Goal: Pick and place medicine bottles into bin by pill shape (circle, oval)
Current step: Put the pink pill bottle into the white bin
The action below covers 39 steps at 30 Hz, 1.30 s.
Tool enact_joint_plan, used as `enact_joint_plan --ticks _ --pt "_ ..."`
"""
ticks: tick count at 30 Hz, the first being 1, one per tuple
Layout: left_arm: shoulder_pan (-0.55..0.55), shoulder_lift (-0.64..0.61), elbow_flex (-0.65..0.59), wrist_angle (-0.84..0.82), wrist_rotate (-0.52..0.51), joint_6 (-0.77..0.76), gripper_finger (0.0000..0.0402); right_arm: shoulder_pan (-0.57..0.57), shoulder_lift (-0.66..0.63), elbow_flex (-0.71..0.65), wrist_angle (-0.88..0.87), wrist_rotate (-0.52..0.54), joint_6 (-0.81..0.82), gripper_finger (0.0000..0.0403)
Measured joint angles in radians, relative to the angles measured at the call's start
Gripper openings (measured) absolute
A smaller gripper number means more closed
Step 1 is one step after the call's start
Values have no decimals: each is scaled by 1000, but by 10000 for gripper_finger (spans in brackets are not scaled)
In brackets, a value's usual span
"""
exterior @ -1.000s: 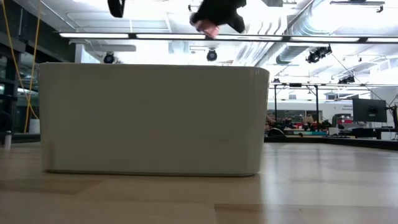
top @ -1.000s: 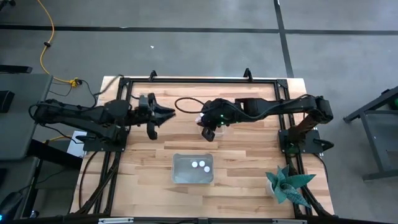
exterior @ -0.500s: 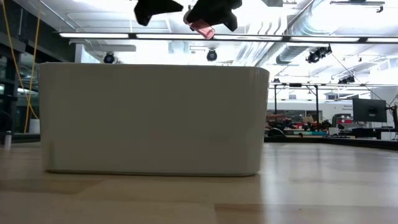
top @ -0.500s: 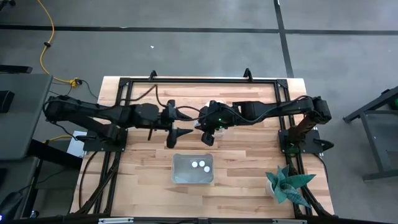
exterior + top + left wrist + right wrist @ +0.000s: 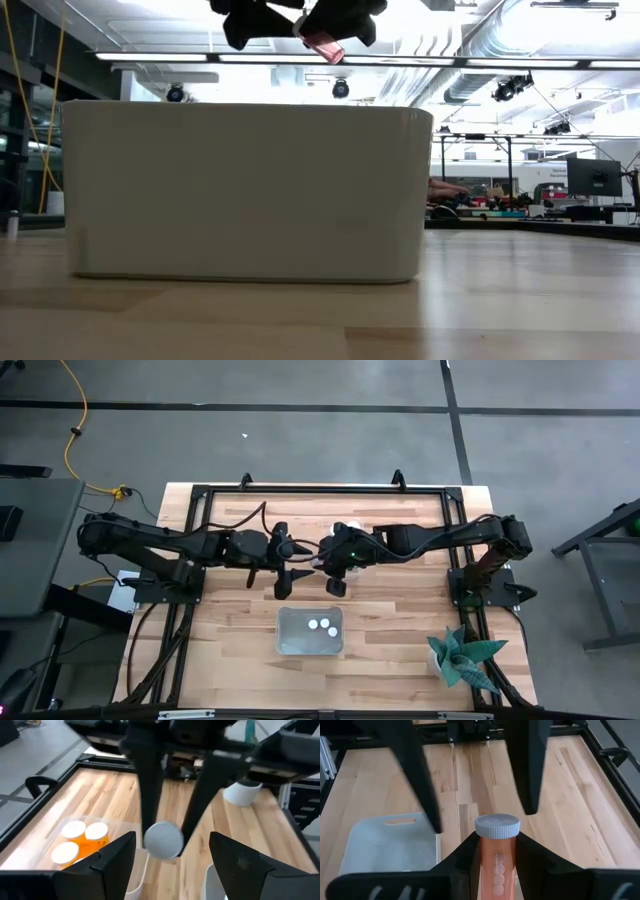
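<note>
One medicine bottle (image 5: 497,862), orange and see-through with a white cap (image 5: 497,826), shows round pills inside. My right gripper (image 5: 335,572) is shut on it above the middle of the table. My left gripper (image 5: 297,565) faces it from the table's left, open. Its fingers (image 5: 415,775) stand just beyond the cap on either side without touching it. In front of both grippers a light grey bin (image 5: 285,632) rests on the table. In the bin lie other bottles (image 5: 80,840), white caps up. My right gripper pinches the bottle's orange body (image 5: 497,870) between its two fingers. The fingers slant down from the table's right side. The capped end (image 5: 162,840) sticks out past the fingertips toward my left gripper. The bottle is lifted clear, high above the bin's rim (image 5: 240,105).
A clear bin of white-capped orange bottles (image 5: 242,792) stands on the table behind the right gripper, toward the far edge. A black frame (image 5: 320,488) borders the wooden table. A green plant (image 5: 462,658) sits at the near right corner. Bare wood lies left and right of the bin.
My left gripper has swung out from the table's left toward the right gripper and the held bottle, sinking a little and rolling, and now stands close in front of the cap. The right gripper has stayed almost in place, rolling slightly with the bottle.
</note>
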State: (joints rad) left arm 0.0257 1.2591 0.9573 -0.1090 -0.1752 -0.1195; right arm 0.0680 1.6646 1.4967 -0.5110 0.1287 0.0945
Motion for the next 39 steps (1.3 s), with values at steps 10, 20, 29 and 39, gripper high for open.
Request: enact_joint_plan --ticks 10,20,29,39 --pt "1 9 0 -7 -30 1 241 2 0 0 1 -8 -25 83" --pt "7 8 0 3 -14 27 173 2 0 0 12 -8 -32 83" --pt "7 22 0 7 -15 27 116 2 0 0 5 -10 -52 83" --pt "7 40 0 27 4 64 115 2 0 -2 -3 -24 -76 83"
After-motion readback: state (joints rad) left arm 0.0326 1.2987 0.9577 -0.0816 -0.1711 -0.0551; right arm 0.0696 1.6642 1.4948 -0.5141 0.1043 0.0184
